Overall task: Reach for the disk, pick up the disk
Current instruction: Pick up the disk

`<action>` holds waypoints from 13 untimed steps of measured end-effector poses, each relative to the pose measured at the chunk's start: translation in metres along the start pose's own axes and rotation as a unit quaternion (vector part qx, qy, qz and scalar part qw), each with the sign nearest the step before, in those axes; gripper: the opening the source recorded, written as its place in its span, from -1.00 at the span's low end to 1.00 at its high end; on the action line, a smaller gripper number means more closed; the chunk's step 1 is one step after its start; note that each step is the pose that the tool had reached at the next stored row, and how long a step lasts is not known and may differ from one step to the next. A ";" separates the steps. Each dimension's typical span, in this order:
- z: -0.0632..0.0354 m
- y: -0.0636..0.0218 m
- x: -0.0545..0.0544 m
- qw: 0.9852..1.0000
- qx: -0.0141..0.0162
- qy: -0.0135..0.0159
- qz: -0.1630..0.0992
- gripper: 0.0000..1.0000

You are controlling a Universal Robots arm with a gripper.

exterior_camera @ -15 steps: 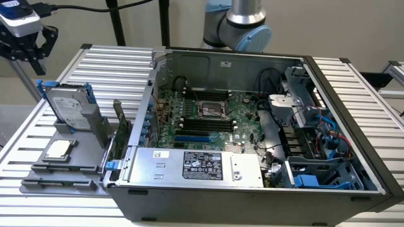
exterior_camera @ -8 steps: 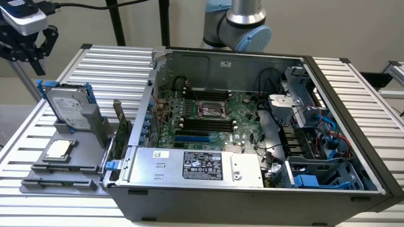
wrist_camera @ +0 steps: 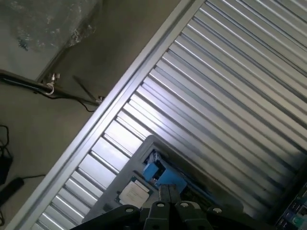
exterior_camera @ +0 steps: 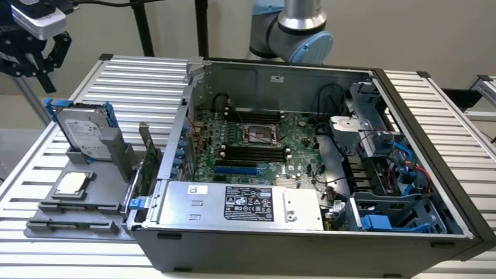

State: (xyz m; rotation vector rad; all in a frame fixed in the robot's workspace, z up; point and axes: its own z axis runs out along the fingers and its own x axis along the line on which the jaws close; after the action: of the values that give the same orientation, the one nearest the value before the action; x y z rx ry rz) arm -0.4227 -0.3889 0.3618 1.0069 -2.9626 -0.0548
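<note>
The disk (exterior_camera: pixel 81 131), a rectangular silver-grey metal hard drive with a white printed label and a bright blue plastic carrier around it, stands on its end in a slot of the grey plastic holder tray (exterior_camera: pixel 85 204). The tray lies on the ribbed aluminium table (exterior_camera: pixel 147 75), at the exterior view's left of the open black computer case (exterior_camera: pixel 310 250). The drive leans a little backward, and its upper half rises free above the holder. I judge that it is stiff and rather heavy for its size. Its metal faces look smooth and probably slippery, and a drive of this kind is sensitive to a knock or a fall. The best place to take hold seems to be the two long blue side rails near the free upper end, because the plastic gives more friction and the label face is not pressed. The black gripper (exterior_camera: pixel 39 67) hangs high in the air, above the disk and more to the exterior view's left, well apart from it and touching nothing. Its fingers are pressed together and hold nothing. In the wrist view the closed gripper (wrist_camera: pixel 169 194) looks down on the table, and the blue frame of the disk (wrist_camera: pixel 162 177) appears just past the fingertips, far below them. A small square silver chip (exterior_camera: pixel 69 185) lies flat on the same tray, near the foot of the disk.
</note>
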 end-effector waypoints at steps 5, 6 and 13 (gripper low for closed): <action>0.0000 0.0001 0.000 0.999 0.000 0.002 -0.045 -0.79; 0.0000 0.0000 0.000 0.999 0.000 0.002 -0.054 -0.79; 0.0000 0.0000 0.000 0.994 0.000 0.004 -0.112 -0.79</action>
State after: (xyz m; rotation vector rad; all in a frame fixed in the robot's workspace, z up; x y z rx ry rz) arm -0.4227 -0.3889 0.3617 1.3319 -2.8274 -0.0522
